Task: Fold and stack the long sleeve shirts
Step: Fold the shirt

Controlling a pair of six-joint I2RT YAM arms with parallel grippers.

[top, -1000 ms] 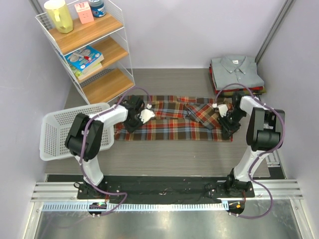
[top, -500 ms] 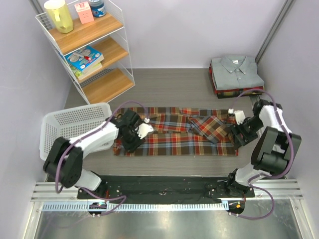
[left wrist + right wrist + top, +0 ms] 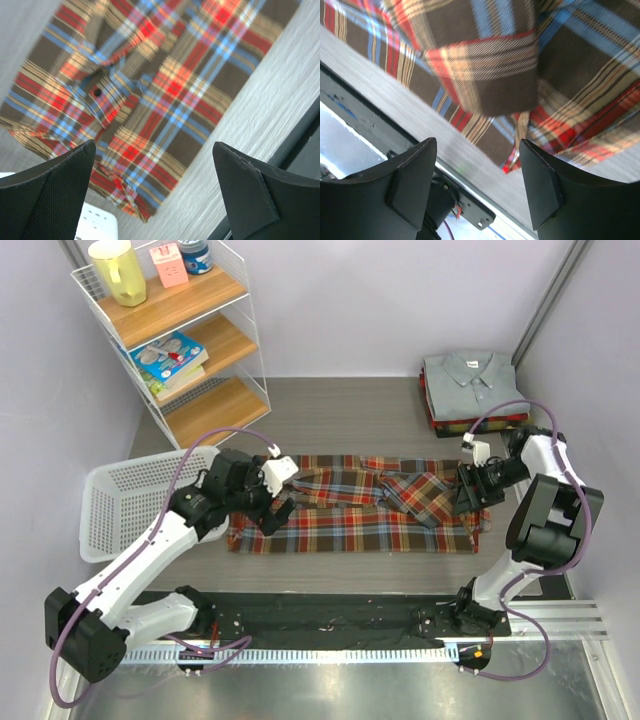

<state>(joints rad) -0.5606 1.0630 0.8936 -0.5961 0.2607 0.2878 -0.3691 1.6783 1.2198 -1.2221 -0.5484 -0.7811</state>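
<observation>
Pale walls close in a grey wood-grain worktop (image 3: 340,420), with a wire shelf (image 3: 190,340) at the far left and a white basket (image 3: 120,505) in front of it.

Your left pincer (image 3: 275,505) hangs wide open over the left end of the shirt (image 3: 335,515), with nothing between its fingers (image 3: 50,195). Below it the wrist view shows a buttoned cuff and some bunched folds near the edge. Your right pincer (image 3: 465,498) is also open and empty, low over the right end. Its wrist view shows a folded flap lying over the body and the hem just beside bare worktop.

The shirt lies spread across the middle, long side running left to right, with a sleeve (image 3: 415,495) folded in over its right half. The stack (image 3: 472,380) of folded shirts sits in the far right corner, well apart, with a grey one on top.

The step in hand looks like taking fresh holds for the next fold. Bring each pincer down on an edge, not on the middle of the cloth, and choose matching spots on the two ends so the fold line runs straight. On the left, smooth or tuck in the bunched cuff first, or it will end up as a lump inside the fold. On the right, pinch the flap and the body layer together so the sleeve does not slide out when you lift. Lift low, move both arms at the same pace, and lay the cloth down before you open.
</observation>
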